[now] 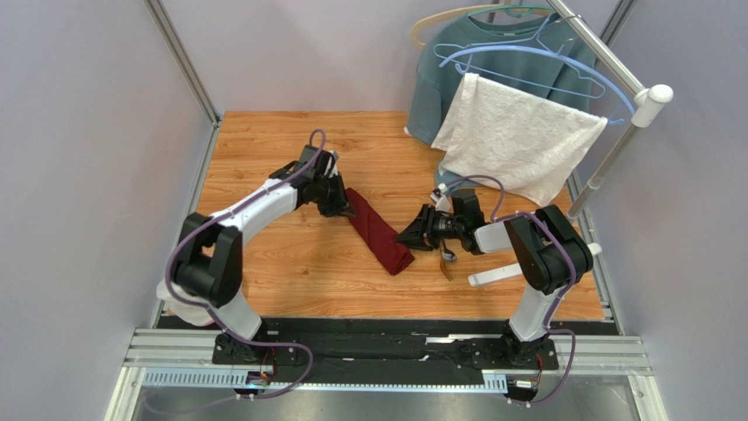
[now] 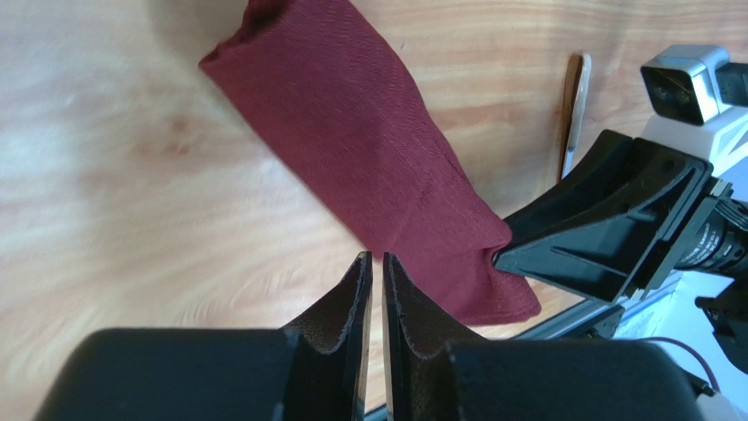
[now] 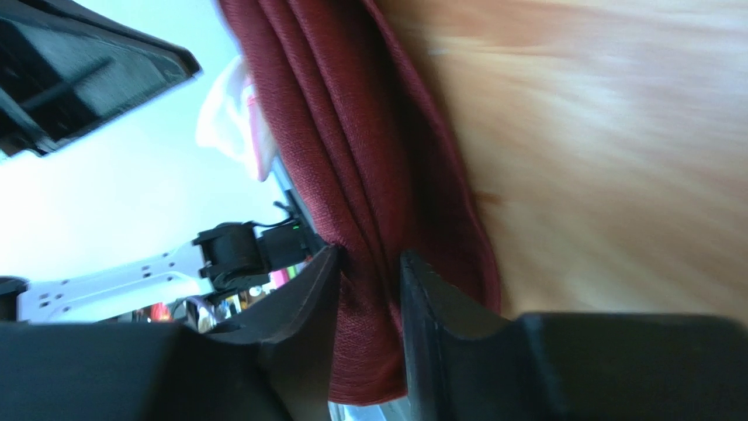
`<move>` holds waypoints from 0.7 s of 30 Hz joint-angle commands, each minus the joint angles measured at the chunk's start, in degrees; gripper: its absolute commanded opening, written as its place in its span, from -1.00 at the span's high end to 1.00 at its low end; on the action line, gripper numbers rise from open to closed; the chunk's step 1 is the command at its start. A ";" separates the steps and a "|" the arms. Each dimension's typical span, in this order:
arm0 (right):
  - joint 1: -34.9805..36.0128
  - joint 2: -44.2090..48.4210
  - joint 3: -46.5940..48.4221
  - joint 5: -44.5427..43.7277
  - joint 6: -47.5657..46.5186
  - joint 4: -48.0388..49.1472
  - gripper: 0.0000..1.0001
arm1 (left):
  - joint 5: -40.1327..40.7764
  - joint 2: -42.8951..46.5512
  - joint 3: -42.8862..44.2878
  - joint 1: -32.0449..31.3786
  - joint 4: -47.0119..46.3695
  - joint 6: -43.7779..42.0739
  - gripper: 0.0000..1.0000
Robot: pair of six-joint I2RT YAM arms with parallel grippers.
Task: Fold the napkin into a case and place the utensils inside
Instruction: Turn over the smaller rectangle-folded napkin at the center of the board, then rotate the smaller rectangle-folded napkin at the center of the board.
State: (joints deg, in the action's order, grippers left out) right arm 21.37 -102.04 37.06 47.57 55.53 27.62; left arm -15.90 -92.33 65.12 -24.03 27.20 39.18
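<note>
Case (image 1: 377, 230) diagonal on tabletop (image 1: 290, 272), far-left toward near-right corner, near end inside part-open right gripper (image 1: 408, 235), left gripper (image 1: 341, 207) near-shut at far end, grip unclear.

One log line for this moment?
folded maroon cloth napkin lying flat | left gripper nearly closed, empty | right gripper parted astride napkin edge | slim golden-brown utensil outside

A wooden table (image 1: 290, 289) carries the maroon case (image 1: 379, 232), lying diagonally mid-table. Nearer its right edge lies what seems a slim utensil (image 2: 572, 123).
</note>
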 commanded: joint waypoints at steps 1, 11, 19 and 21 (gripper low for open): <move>-2.03 2.36 3.98 -1.51 -12.96 -11.15 0.15 | -5.01 -6.97 7.11 -0.49 -3.56 -3.23 0.67; 6.21 15.55 21.48 -32.37 -34.97 -56.88 0.01 | -7.13 -18.84 18.80 -0.67 -2.77 -4.81 0.69; 10.63 17.14 9.27 -24.19 -24.59 -43.08 0.29 | -0.28 -28.42 25.67 -0.66 3.38 -5.96 0.72; 10.63 15.30 9.35 -26.11 -26.17 -44.57 0.38 | 1.30 -28.34 24.27 -0.40 3.47 -5.78 0.73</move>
State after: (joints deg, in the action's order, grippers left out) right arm 32.29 -85.08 47.40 24.32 28.99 -17.41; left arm -18.87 -120.11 89.17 -24.38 27.40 34.65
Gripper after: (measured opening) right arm 0.339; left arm 0.140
